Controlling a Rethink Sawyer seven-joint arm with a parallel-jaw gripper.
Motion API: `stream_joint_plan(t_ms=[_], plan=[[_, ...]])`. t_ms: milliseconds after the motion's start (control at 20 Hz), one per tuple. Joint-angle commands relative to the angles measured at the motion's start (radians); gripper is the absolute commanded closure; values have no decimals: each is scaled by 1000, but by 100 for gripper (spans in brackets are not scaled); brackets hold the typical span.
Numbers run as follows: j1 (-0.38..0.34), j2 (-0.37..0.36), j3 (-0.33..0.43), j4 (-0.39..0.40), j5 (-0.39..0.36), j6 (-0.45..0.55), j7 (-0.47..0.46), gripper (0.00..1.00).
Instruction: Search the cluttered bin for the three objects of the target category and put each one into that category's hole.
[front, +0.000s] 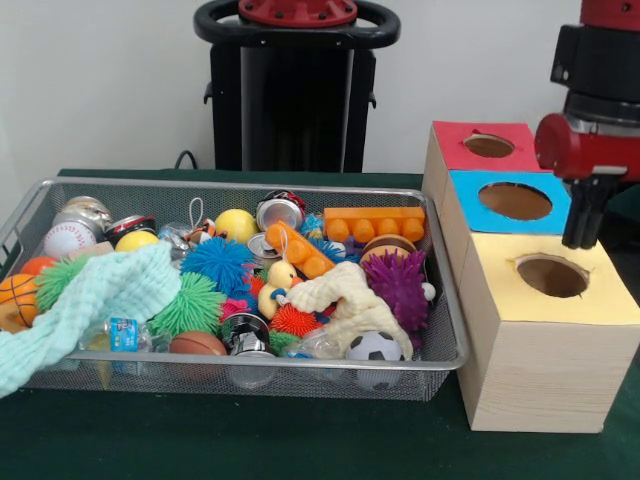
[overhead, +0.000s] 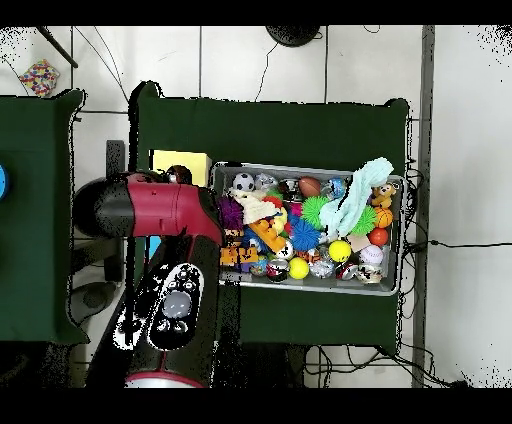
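the red and black arm comes down over the three-hole wooden box, and its gripper (front: 581, 225) hangs just above the tops, over the line where the blue top (front: 512, 201) meets the yellow top (front: 555, 278). two dark fingers (front: 574, 215) point down close together with nothing between them; whether they are fully closed i cannot tell. the red top (front: 487, 146) is the farthest of the three, and each top has one round hole. in the overhead view the arm covers most of the box, leaving only part of the yellow top and a sliver of the blue showing.

the wire mesh bin (front: 448, 340) sits on the green tabletop (front: 250, 440) just beside the box and is full. a mint green cloth (front: 90, 300) is draped over its left end and hangs over the rim. near it lie a baseball (front: 68, 240), a small basketball (front: 16, 290), a yellow ball (front: 236, 224), a blue spiky ball (front: 217, 262) and a green spiky ball (front: 190, 305). a brown football (front: 197, 344) and a soccer ball (front: 374, 347) rest against the front wall. a rubber duck (front: 277, 285) sits in the middle, touching a cream knitted cloth (front: 350, 300). a purple spiky ball (front: 397, 285) lies at the right end below an orange toy brick (front: 375, 223), and a metal can (front: 277, 213) stands by the far wall.
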Motion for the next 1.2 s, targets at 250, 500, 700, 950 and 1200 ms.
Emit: stream_joint_plan(t_ms=[250, 500, 700, 950, 1200], plan=[[-6, -90, -79, 33, -48, 290, 169, 100], [-69, -150, -57, 78, -74, 290, 52, 100], [-142, -181, -32, 126, -82, 248, -1, 100], [-253, -274, 89, 204, -130, 116, -213, 100], [-419, -287, 275, 295, -185, -73, -268, 100]])
